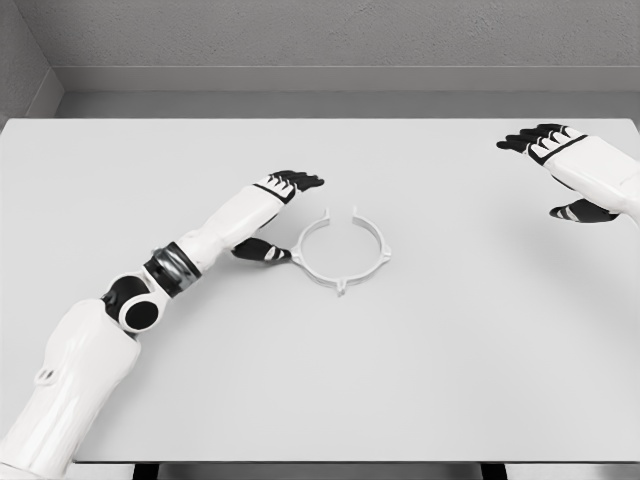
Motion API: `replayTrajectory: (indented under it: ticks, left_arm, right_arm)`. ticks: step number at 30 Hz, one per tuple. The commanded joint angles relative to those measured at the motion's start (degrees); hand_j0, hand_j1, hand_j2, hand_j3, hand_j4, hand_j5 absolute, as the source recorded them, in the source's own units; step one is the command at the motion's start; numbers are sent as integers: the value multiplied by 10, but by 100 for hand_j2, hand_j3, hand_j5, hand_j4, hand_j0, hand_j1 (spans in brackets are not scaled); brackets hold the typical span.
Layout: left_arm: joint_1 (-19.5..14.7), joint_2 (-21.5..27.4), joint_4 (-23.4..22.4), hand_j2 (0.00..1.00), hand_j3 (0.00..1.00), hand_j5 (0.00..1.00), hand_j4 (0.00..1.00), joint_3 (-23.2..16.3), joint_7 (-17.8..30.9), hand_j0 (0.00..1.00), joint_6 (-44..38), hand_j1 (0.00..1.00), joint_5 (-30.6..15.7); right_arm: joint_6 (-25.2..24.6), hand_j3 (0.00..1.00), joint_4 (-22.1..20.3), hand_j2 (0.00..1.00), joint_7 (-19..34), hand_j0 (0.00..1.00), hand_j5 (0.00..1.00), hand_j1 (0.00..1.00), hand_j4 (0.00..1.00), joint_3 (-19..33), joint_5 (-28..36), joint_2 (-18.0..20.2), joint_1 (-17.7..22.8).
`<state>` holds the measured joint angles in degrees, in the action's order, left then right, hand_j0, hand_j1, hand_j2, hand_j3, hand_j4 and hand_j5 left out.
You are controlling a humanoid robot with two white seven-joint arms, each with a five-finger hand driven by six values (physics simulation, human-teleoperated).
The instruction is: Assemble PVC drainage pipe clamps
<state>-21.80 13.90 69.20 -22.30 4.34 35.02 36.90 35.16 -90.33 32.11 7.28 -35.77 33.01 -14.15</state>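
Observation:
A white ring-shaped pipe clamp (341,250) lies flat near the middle of the white table (430,360), with small tabs on its rim and a gap at its far side. My left hand (284,212) sits just left of the clamp, fingers (297,181) stretched out and the thumb (264,251) close to the ring's left edge, holding nothing. The thumb tip looks to be touching the ring. My right hand (556,170) hovers at the far right, open, well away from the clamp.
The table's front edge runs along the bottom of the view and its back edge meets a grey wall (330,40). Only the clamp lies on the tabletop.

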Motion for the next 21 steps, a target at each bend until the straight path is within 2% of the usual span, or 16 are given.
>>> replayTrajectory:
  ticks: [1, 21]
  left_arm:
    - [0, 0, -2, 100, 100, 100, 100, 2, 0, 100, 0, 100, -4]
    - [1, -9, 1, 100, 100, 100, 100, -3, 0, 100, 0, 100, -3]
  right_arm:
    - [-2, 100, 0, 100, 0, 100, 100, 100, 100, 0, 4, 0, 0]
    - [-2, 100, 0, 100, 0, 100, 100, 100, 100, 0, 4, 0, 0]
